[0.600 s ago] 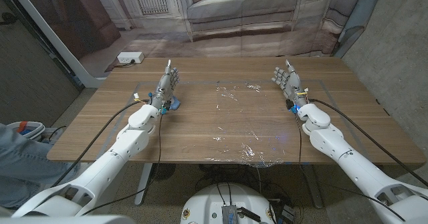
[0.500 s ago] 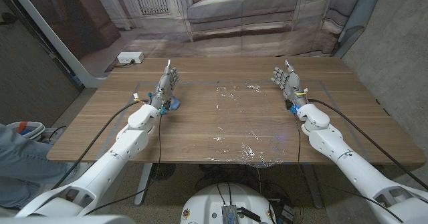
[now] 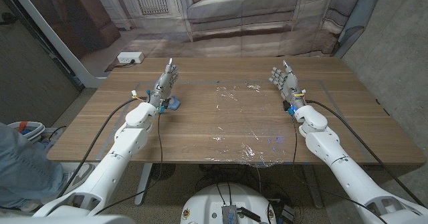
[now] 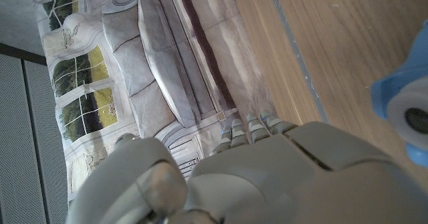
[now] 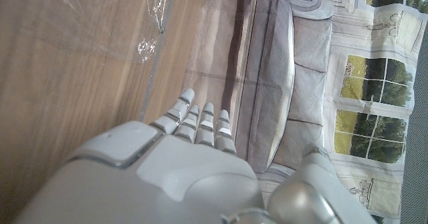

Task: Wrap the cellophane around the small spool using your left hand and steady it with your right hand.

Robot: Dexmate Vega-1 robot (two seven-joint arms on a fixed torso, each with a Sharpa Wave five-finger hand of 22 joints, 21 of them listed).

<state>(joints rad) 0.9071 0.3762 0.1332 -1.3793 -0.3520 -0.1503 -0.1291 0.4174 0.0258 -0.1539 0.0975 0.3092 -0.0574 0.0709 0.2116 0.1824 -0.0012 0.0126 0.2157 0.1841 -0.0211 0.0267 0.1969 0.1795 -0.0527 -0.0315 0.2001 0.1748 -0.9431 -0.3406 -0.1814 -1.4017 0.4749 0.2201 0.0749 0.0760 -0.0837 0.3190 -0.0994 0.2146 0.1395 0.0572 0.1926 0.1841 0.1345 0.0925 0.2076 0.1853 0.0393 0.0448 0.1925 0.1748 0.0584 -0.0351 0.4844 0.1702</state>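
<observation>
A clear sheet of cellophane (image 3: 244,120) lies crinkled on the wooden table (image 3: 194,134), from the middle to the front edge; its far edge glints in the right wrist view (image 5: 150,23). The small blue spool (image 3: 174,104) sits on the table just beside my left hand (image 3: 164,85), and the left wrist view catches it too (image 4: 406,110). My left hand is raised with its fingers apart and holds nothing. My right hand (image 3: 285,81) is up at the far right, fingers apart and holding nothing, to the right of the cellophane.
A backdrop printed with a sofa (image 3: 241,7) hangs behind the table. A white power strip (image 3: 130,58) lies on the table at the back left. A person's leg in jeans (image 3: 20,164) is at the left edge.
Both arms have shifted slightly; the hands stay raised and hold nothing. The spool and cellophane have not moved.
</observation>
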